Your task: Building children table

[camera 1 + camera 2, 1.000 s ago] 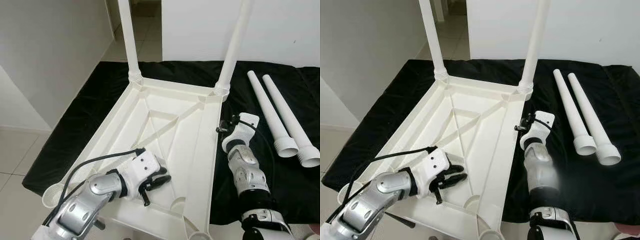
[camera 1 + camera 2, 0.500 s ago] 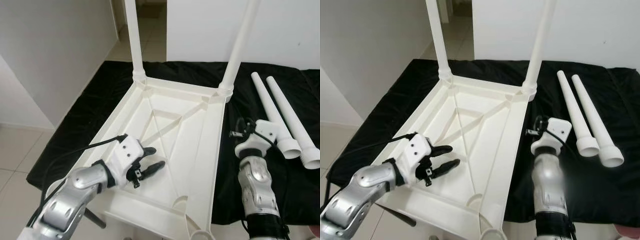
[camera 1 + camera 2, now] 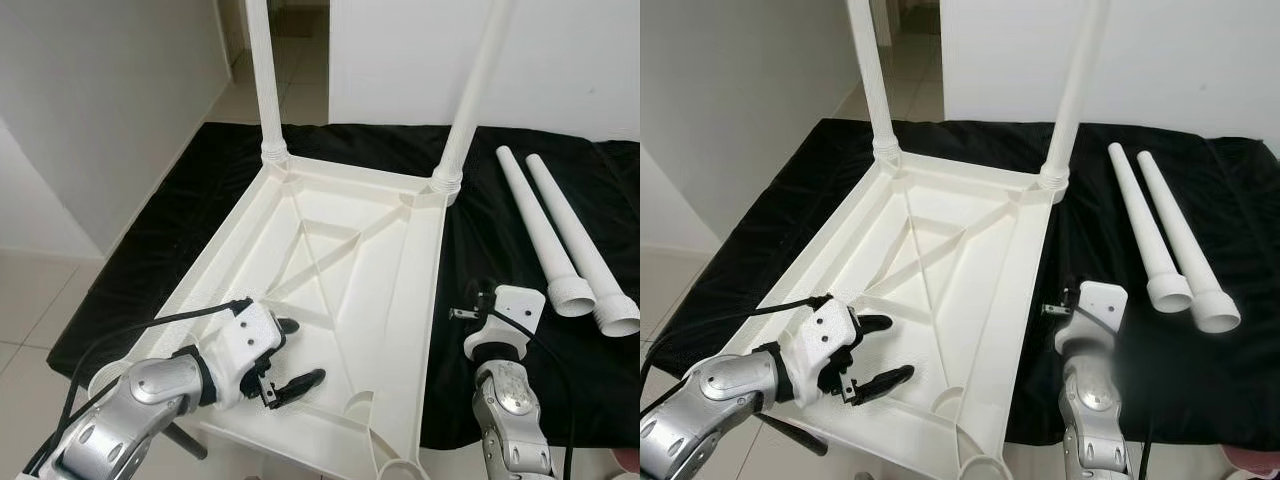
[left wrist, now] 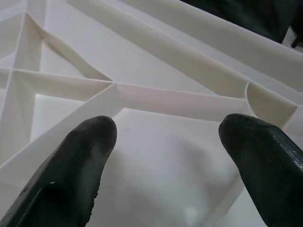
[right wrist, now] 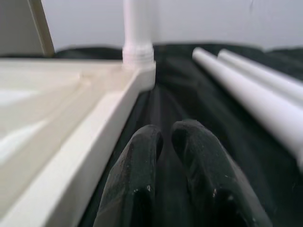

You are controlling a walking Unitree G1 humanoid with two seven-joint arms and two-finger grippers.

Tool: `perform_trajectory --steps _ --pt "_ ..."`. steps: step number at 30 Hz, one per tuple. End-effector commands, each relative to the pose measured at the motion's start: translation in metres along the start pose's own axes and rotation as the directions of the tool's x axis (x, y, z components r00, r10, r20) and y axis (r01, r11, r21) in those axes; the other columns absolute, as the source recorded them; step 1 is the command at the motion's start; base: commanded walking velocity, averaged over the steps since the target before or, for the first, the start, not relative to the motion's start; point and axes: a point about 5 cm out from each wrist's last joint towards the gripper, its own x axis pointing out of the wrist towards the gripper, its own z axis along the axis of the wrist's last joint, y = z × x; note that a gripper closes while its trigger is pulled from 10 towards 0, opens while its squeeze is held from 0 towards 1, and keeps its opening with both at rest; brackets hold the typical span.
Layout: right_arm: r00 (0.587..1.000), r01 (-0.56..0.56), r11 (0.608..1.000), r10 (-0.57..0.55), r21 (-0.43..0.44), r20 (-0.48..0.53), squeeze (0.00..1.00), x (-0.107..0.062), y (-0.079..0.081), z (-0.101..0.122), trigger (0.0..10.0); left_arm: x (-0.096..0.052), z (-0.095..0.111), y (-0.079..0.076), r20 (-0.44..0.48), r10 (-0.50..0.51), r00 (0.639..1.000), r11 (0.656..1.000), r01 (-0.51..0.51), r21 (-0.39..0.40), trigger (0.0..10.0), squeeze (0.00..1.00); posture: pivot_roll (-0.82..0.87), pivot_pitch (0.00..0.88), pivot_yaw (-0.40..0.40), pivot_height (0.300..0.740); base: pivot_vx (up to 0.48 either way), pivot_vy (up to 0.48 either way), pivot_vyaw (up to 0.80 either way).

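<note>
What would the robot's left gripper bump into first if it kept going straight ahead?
Probably the white tabletop, which lies upside down. The open left gripper points across its underside, and the left wrist view shows a raised rib straight ahead. How near it is remains unclear.

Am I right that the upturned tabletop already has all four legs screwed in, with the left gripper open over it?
Not quite: the tabletop carries two legs; the other two loose legs lie on the black cloth, as the left eye view shows. The left gripper is open over it.
</note>
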Motion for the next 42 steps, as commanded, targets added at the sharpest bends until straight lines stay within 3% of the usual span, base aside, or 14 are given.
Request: perform_trajectory --steps 1,9,21,31,38,42 --pt "1.000 0.007 1.000 -0.007 -0.001 -0.010 0.00 -0.001 0.000 0.000 10.0 -0.002 0.000 -0.015 -0.016 -0.253 0.967 0.967 0.253 -0.001 10.0 0.00 -0.08 0.057 0.072 0.740 0.000 0.000 0.00" --pt "1.000 0.015 1.000 -0.015 -0.020 -0.002 0.00 0.002 -0.003 0.001 10.0 0.001 -0.008 -0.032 -0.031 -0.325 0.945 0.946 0.324 -0.021 10.0 0.00 -0.08 0.061 0.080 0.740 0.000 0.000 0.00" --pt "1.000 0.022 0.999 -0.022 -0.028 0.005 0.00 0.009 -0.008 0.006 10.0 -0.008 -0.021 -0.032 -0.124 -0.360 0.924 0.933 0.357 -0.050 10.0 0.00 -0.08 0.076 0.068 0.740 0.000 0.000 0.00" --pt "0.999 0.032 0.999 -0.032 -0.037 -0.001 0.00 0.010 -0.011 0.005 10.0 -0.010 -0.025 -0.035 -0.163 -0.362 0.918 0.931 0.363 -0.024 10.0 0.00 -0.08 0.080 0.065 0.740 0.000 0.000 0.00" --pt "1.000 0.019 0.999 -0.019 -0.032 0.011 0.00 0.015 -0.005 0.009 10.0 -0.003 -0.028 -0.021 -0.181 -0.277 0.944 0.960 0.279 -0.017 10.0 0.00 -0.08 0.086 0.065 0.740 0.000 0.000 0.00" --pt "1.000 0.025 0.999 -0.024 -0.033 0.008 0.00 0.013 -0.007 0.008 10.0 0.001 -0.030 -0.002 -0.185 -0.155 0.970 0.988 0.155 -0.011 10.0 0.00 -0.09 0.085 0.066 0.740 0.000 0.000 0.00"
